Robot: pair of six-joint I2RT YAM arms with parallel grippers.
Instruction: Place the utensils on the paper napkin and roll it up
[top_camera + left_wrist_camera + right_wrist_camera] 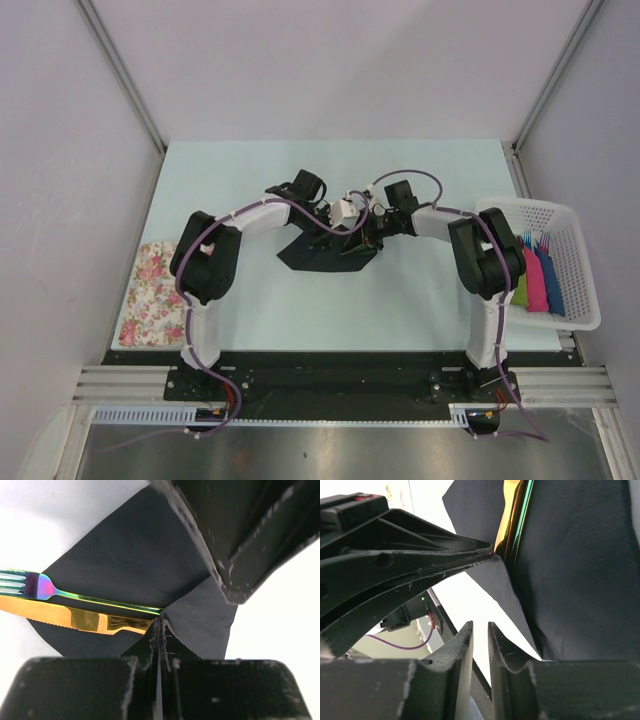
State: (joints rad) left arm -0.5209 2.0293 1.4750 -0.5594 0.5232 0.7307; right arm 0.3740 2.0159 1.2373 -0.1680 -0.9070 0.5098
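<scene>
At mid-table, under both wrists: black paper napkin (320, 258) with the utensils on it, a rainbow-tinted fork (75, 596) and a gold knife (85, 620), side by side and touching, heads poking past the napkin's edge onto the bare table (420, 300). Left gripper (158, 630): fingers pressed together on a raised corner flap of the napkin, right at the handle ends. Right gripper (480, 630): fingers narrowly apart, nothing visible between them, poised just beside the same flap.

Could go wrong from here:
- thin paper tearing if pulled hard against the weight of the cutlery
- flap slipping free of so small a pinch
- fork and knife sliding apart with the paper lifting under them, leaving a loose, crooked roll
- right fingers closing on air, or on the left fingertips (465, 550), in such close quarters

Shown only by the left wrist view: fork tines, serrated knife blade, and the extent of the overhang.

Shown only by the right wrist view: the slit between the right fingers, and the left fingertips meeting the fold beside the handles.

Shown only from above: both arms converging on the napkin, a white basket (590, 300) of green, pink and blue bundles (535, 282) at the right edge, a floral cloth (155, 295) at the left. Utensils hidden there beneath the grippers.
</scene>
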